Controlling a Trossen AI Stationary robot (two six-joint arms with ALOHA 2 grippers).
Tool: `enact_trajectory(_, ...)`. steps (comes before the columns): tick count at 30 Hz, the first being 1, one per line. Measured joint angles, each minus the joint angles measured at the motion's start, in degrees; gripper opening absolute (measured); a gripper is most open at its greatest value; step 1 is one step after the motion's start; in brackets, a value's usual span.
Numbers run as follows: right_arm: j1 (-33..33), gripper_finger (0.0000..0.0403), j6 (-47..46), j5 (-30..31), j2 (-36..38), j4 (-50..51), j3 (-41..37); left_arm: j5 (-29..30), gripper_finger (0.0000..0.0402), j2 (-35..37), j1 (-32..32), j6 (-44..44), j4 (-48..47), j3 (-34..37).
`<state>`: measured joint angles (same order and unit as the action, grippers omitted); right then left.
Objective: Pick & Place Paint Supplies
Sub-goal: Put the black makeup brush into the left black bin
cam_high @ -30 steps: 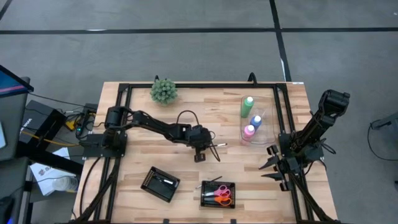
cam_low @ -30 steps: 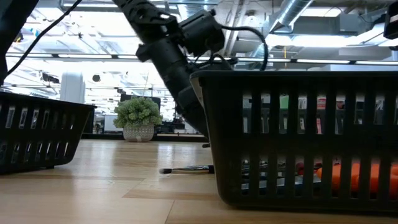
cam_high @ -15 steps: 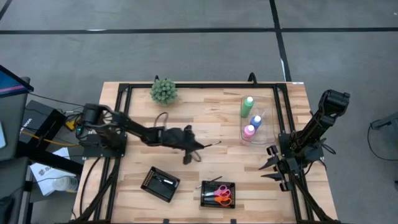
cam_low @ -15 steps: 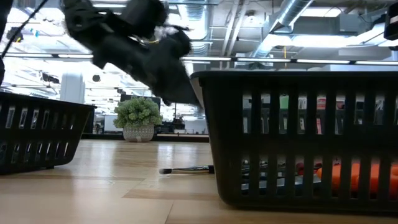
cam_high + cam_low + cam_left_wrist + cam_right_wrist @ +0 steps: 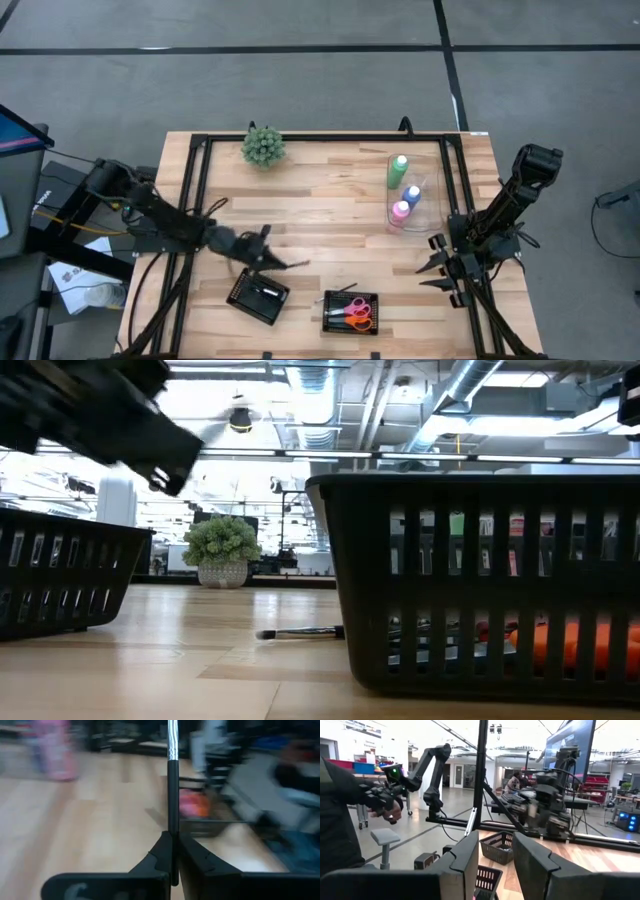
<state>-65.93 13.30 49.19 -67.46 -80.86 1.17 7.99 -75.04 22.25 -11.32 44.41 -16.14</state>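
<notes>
My left gripper (image 5: 270, 261) hovers just beyond the far rim of the left black tray (image 5: 240, 300), shut on a thin dark-handled brush (image 5: 293, 265). Another brush (image 5: 265, 291) lies in that tray. The right black tray (image 5: 372, 324) holds pink-orange scissors (image 5: 356, 312), and a brush (image 5: 343, 289) sticks out over its far rim. The green (image 5: 398, 170), blue (image 5: 411, 195) and pink (image 5: 400, 213) bottles stand upright on the table's right side. My right gripper (image 5: 495, 865) waits open at the right edge. My left gripper pinches the brush's dark handle (image 5: 173, 845) between its two shut fingers. The brush runs forward along the fingers, its silver ferrule (image 5: 172, 740) ahead of them. It is lifted clear of the table and points toward the right side.
A green plant ball (image 5: 263, 146) stands near the far edge. A clear container (image 5: 428, 200) holds the bottles. A black frame (image 5: 320, 137) runs around the table. In the low view the right tray's wall (image 5: 480, 580) fills the right half.
My left gripper has moved from the table's middle toward the left and near edges, over to the left tray, as the arm drew back. It has stayed shut on the brush, which has travelled with it.
</notes>
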Motion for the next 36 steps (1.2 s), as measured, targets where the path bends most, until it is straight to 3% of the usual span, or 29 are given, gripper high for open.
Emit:
enact_trajectory(7,0.04,0.0109,-1.33,0.21,-0.02,0.09,0.0,0.01,0.0003,9.3,12.62,-6.68,-10.15,0.92)
enact_trajectory(15,0.04,0.0109,-1.35,0.26,-0.02,0.17,0.0,7.05,0.0003,15.98,22.24,-23.1,-32.89,0.94)
enact_trajectory(21,0.04,0.0109,-1.33,0.31,-0.02,0.27,0.0,8.36,0.0003,16.03,24.36,-31.17,-42.04,0.94)
enact_trajectory(28,0.04,0.0109,-1.33,0.33,-0.02,0.28,0.0,2.71,0.0007,13.5,24.38,-33.75,-43.49,0.92)
enact_trajectory(36,0.04,0.0109,-1.33,0.31,-0.02,0.28,0.0,2.07,0.0063,13.4,24.32,-36.74,-43.46,0.92)
